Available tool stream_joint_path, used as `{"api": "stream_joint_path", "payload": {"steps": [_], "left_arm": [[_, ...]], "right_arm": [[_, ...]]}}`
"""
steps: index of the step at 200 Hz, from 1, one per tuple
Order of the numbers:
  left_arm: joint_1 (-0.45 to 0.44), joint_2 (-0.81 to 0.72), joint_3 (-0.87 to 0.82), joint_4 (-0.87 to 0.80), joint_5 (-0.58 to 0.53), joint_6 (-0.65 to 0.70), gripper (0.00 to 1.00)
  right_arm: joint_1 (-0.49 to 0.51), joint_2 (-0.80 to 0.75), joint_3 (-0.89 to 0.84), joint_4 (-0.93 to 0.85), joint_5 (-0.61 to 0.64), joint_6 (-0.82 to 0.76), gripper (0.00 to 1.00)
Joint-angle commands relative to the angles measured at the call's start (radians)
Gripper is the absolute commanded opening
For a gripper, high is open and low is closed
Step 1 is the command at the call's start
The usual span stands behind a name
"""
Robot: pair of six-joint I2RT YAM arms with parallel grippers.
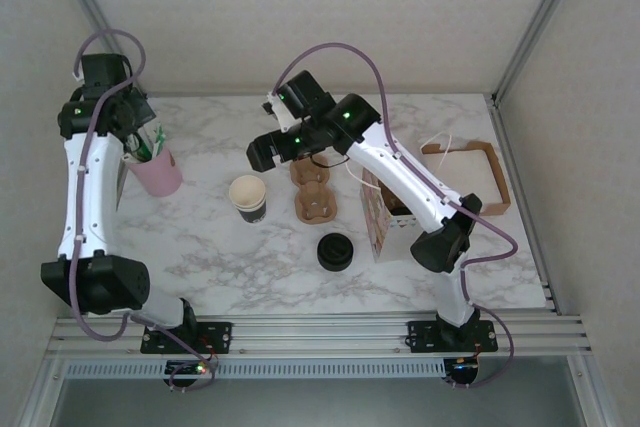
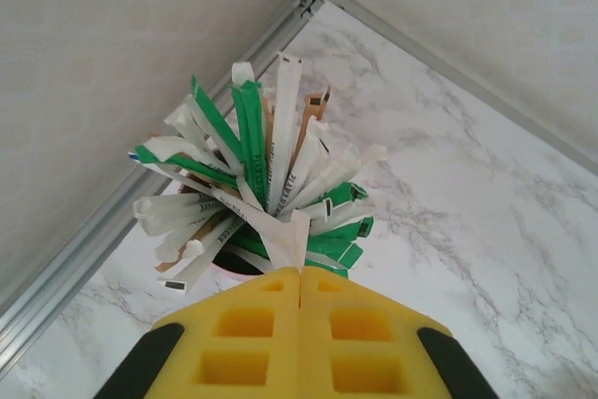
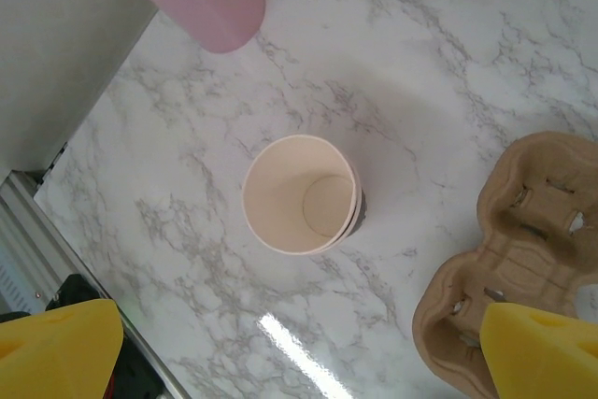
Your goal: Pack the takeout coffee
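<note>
**Desk:** What is on the left?

**Me:** My left gripper is over the pink cup at the far left of the marble table. The cup is stuffed with green and white wrapped sticks. The yellow pads are pressed together. The tip of one white wrapper runs into the seam between them, so I read it as pinched.

**Desk:** And the coffee?

**Me:** The paper cup stands upright near the middle, right of the pink cup and well apart from it. Its top is open, and I see the cream inside and a black band low on its side. A brown cardboard carrier lies just to its right, close but not touching. The black lid lies by itself on the marble, nearer than the carrier and right of the cup.

**Desk:** Right side?

**Me:** My right gripper hangs above the far side of the cup with its fingers spread wide and nothing between them. In its wrist view the cup sits below and ahead, and the carrier is by the right finger. A patterned box stands further right, under that arm.
</note>
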Motion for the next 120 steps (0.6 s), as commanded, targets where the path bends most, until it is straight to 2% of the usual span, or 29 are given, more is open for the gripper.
{"api": "stream_joint_path", "payload": {"steps": [1, 76, 83, 101, 120], "left_arm": [[0.009, 0.025, -0.021, 0.035, 0.020, 0.011, 0.00], [0.013, 0.057, -0.139, 0.087, -0.028, 0.007, 0.00], [0.012, 0.055, -0.148, 0.089, -0.032, 0.005, 0.04], [0.012, 0.048, -0.149, 0.087, -0.031, 0.002, 0.22], [0.012, 0.038, -0.132, 0.078, -0.028, 0.000, 0.35]], "right_arm": [[-0.010, -0.052, -0.025, 0.027, -0.021, 0.009, 0.99], [-0.024, -0.080, -0.098, 0.052, -0.036, 0.006, 0.99], [-0.024, -0.081, -0.099, 0.050, -0.037, 0.006, 0.99], [-0.026, -0.082, -0.103, 0.050, -0.042, 0.005, 0.99], [-0.026, -0.084, -0.108, 0.051, -0.046, 0.005, 0.99]]}}
